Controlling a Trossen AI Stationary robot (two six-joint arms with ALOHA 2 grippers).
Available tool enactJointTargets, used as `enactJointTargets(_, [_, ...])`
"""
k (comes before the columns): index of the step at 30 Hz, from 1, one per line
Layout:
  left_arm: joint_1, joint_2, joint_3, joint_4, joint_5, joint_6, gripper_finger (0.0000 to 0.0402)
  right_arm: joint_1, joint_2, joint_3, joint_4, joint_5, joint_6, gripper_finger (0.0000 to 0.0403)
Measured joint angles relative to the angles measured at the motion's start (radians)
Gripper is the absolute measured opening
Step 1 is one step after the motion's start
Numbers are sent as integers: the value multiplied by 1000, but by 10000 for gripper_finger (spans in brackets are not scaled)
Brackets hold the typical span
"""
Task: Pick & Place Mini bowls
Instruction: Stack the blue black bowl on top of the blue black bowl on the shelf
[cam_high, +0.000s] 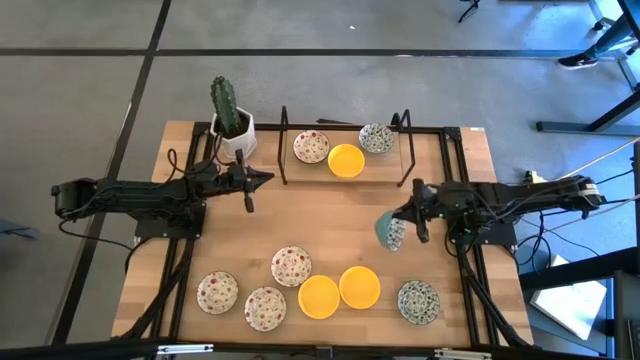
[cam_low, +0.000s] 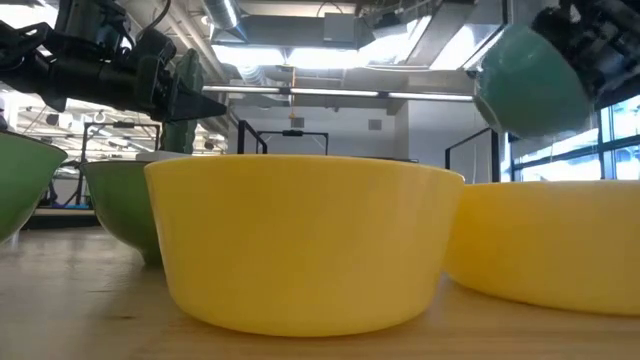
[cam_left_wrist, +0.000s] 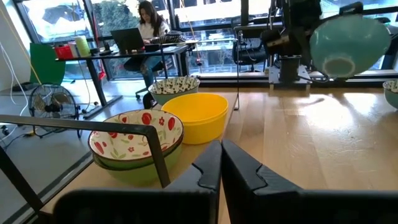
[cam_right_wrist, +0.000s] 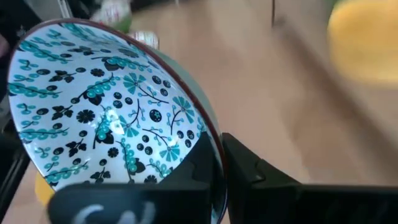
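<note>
My right gripper (cam_high: 408, 228) is shut on a mini bowl (cam_high: 390, 230), teal outside and white with a green-blue pattern inside, held in the air over the table's right middle. My left gripper (cam_high: 262, 179) hovers shut and empty at the left middle, pointing level toward the right. Mini bowls stand at the far edge: red-speckled (cam_high: 311, 147), yellow (cam_high: 346, 160) and green-blue (cam_high: 376, 138). Several more stand on their bases along the near edge, among them red-speckled (cam_high: 291, 266), yellow (cam_high: 319, 296) and green-blue (cam_high: 418, 300). My right gripper pinches the bowl's rim (cam_right_wrist: 213, 144), with one finger (cam_right_wrist: 198, 163) inside the bowl and the other outside. The fingers come from the table's right side, slanting a little down. The bowl (cam_low: 530, 90) is tipped on edge and lifted clear of the table.
A cactus in a white square pot (cam_high: 232, 122) stands at the far left corner. A black wire frame (cam_high: 405, 150) encloses the far bowls. Bare wood (cam_high: 320, 215) lies between the two bowl groups. A person sits at a desk (cam_left_wrist: 146, 25) beyond the table.
</note>
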Motion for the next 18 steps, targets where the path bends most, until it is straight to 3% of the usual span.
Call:
enactJointTargets(4, [0, 0, 0, 0, 0, 0, 7, -29, 40, 120, 39, 37, -73, 14])
enactJointTargets(7, [0, 0, 0, 0, 0, 6, 4, -75, 135, 270, -33, 40, -160, 14])
enactJointTargets(18, [0, 0, 0, -1, 0, 18, 8, -380, 692, 966, -410, 228, -501, 14])
